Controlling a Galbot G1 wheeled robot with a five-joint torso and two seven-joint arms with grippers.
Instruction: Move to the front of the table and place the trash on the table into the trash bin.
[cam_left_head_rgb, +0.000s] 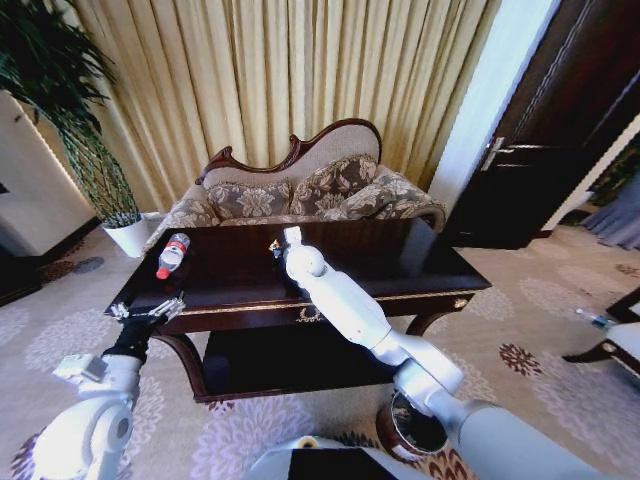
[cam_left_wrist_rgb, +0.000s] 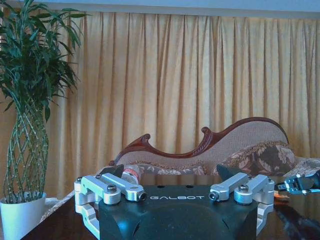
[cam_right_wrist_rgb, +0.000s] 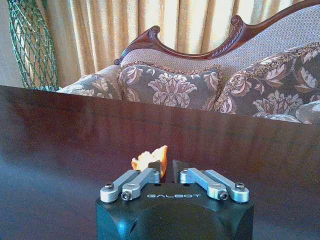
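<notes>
Up close, right gripper (cam_right_wrist_rgb: 167, 169) around orange trash (cam_right_wrist_rgb: 149, 158).

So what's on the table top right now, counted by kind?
Bottle: 1, lying on the table.
Orange peel: 1, between the right gripper's fingers.
Total: 2.
The left gripper hangs open at the table's front left edge.

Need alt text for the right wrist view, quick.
The right gripper is low over the dark table, jaws closed on a piece of orange peel. Behind the table stands a carved sofa with floral cushions.
</notes>
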